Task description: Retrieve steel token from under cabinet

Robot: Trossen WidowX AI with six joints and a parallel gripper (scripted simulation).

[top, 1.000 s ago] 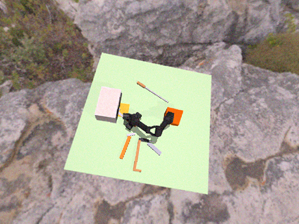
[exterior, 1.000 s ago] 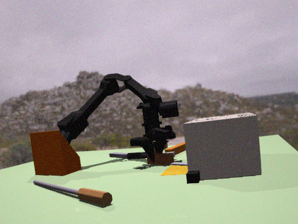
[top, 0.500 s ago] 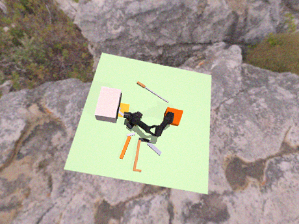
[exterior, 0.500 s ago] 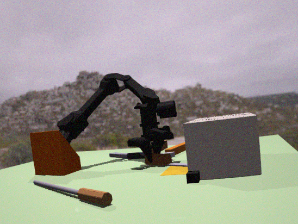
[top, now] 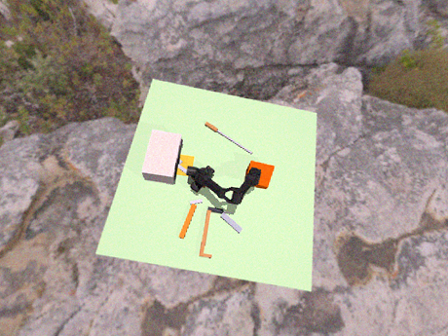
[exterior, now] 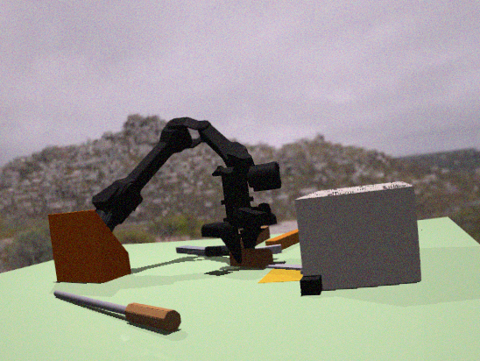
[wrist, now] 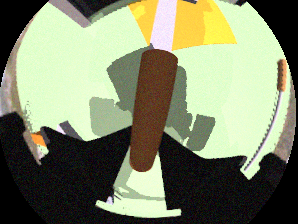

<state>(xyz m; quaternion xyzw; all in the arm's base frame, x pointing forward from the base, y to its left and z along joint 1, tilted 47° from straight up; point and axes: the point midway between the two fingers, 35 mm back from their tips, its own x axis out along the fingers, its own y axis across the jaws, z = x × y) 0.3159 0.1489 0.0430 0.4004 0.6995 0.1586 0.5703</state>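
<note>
My gripper point(exterior: 243, 254) point(wrist: 146, 131) is shut on the brown handle point(exterior: 260, 258) point(wrist: 155, 90) of a tool, low over the table. Its flat pale blade point(top: 182, 168) point(exterior: 285, 266) point(wrist: 163, 25) points at the cabinet point(top: 162, 153) point(exterior: 359, 241) and passes over the yellow marked area point(top: 188, 160) point(exterior: 280, 276) point(wrist: 215, 30). The blade's tip is out of sight at the cabinet's front, so I cannot tell how far in it reaches. The steel token is not visible in any view.
A black block point(exterior: 311, 285) stands at the cabinet's front corner. A rod with an orange-brown handle point(top: 211, 127) point(exterior: 153, 316) point(wrist: 282, 75) lies on one side. On the other lie an orange bar point(top: 187, 223), an L-shaped bar point(top: 205, 233) and a grey blade point(top: 231, 223) with a dark handle.
</note>
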